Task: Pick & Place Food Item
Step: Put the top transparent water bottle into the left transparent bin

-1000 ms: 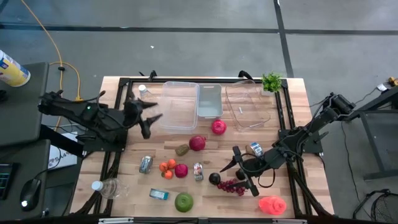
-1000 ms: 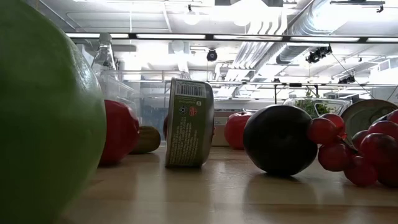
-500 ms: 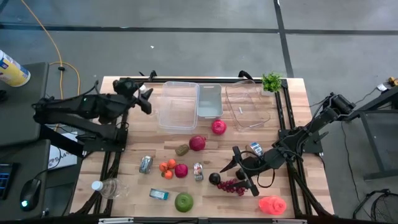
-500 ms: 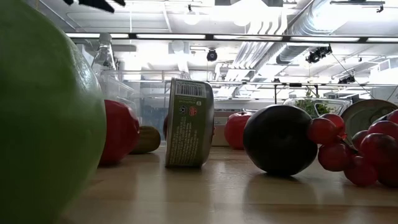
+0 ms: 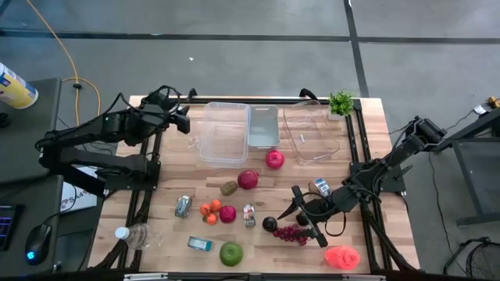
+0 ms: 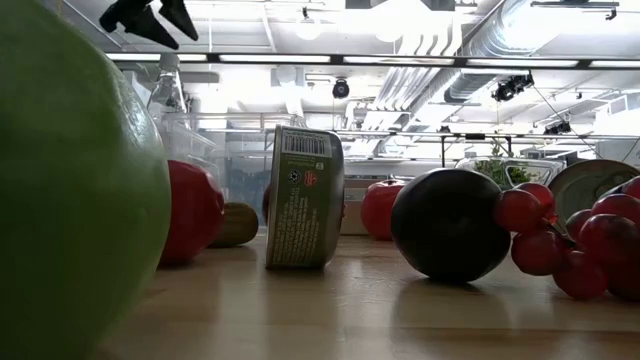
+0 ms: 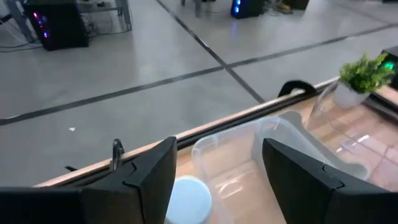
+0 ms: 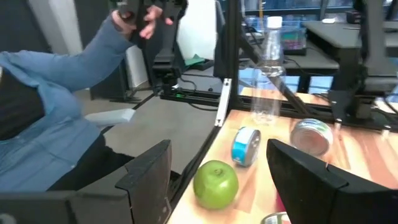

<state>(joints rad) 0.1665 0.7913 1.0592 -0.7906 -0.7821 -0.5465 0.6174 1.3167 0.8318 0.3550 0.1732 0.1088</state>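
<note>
Two grippers empty: left gripper (image 5: pixel 182 119), fingers apart, raised over table's (image 5: pixel 160 226) far-left corner beside clear bin (image 5: pixel 223 133); right gripper (image 5: pixel 303 211), spread, poised above grapes (image 5: pixel 291 232), likely next pick.

The high camera is looking straight down on the whole table (image 5: pixel 156 234). The low camera is sitting at board level, facing the room, pressed close to the green apple (image 6: pixel 70 200), which the right wrist camera is also catching beyond the right gripper (image 8: pixel 217 186). The left wrist camera is peering past the left gripper (image 7: pixel 217 180) over the clear container (image 7: pixel 249 155) to the floor.
</note>
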